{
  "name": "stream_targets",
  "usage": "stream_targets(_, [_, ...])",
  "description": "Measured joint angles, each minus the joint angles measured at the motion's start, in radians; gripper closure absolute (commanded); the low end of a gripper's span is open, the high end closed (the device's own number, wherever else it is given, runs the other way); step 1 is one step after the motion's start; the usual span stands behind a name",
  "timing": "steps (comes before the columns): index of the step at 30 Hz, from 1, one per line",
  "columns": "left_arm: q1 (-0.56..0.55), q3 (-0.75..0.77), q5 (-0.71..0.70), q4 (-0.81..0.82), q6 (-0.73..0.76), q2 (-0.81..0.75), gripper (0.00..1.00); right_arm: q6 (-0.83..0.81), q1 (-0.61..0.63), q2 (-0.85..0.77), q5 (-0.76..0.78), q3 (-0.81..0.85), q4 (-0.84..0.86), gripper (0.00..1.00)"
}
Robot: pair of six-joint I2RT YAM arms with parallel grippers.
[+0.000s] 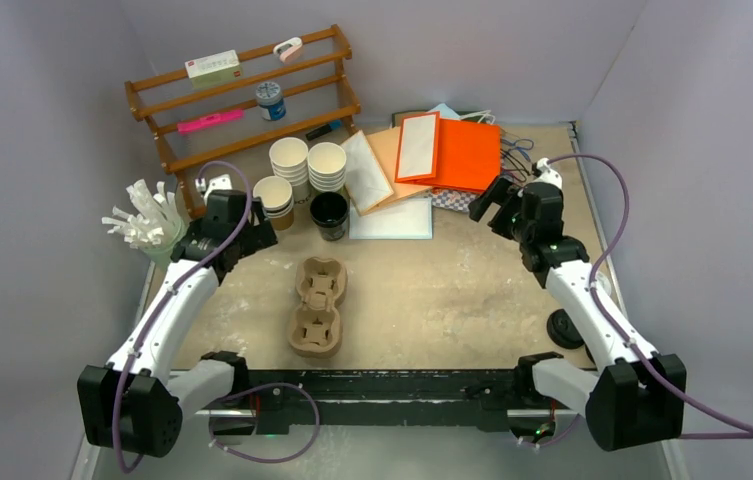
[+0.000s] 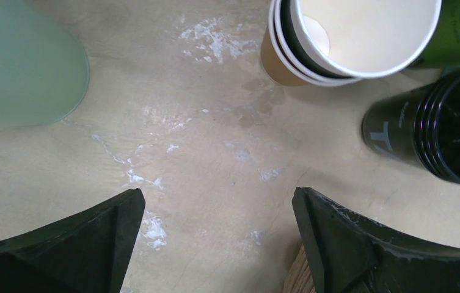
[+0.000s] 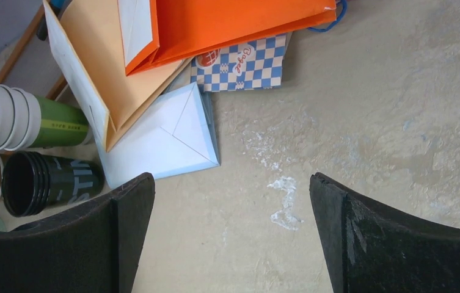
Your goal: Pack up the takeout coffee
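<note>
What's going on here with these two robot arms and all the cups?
Nothing is picked up yet. The left gripper is open beside the stacked kraft cups and the black cup. The right gripper is open near the orange bag. The pulp tray sits empty in the middle.
</note>
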Motion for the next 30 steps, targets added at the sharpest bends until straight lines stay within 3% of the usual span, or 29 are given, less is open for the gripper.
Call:
stream_targets(17, [-0.026,-0.078,0.3,0.038,0.071,-0.118,0.08,0.048,0.0,0.172,-0.045,0.105,0.032,0.06])
stream_targets(25, [-0.026,-0.113,0.444,0.077,0.097,-0.201,0.1,0.094,-0.013,0.411,-0.045,0.286,0.067,0.06])
stream_targets(30, [-0.028,-0.132,0.519,0.075,0.097,-0.241,0.11,0.142,-0.107,0.53,-0.045,0.362,0.091,0.06])
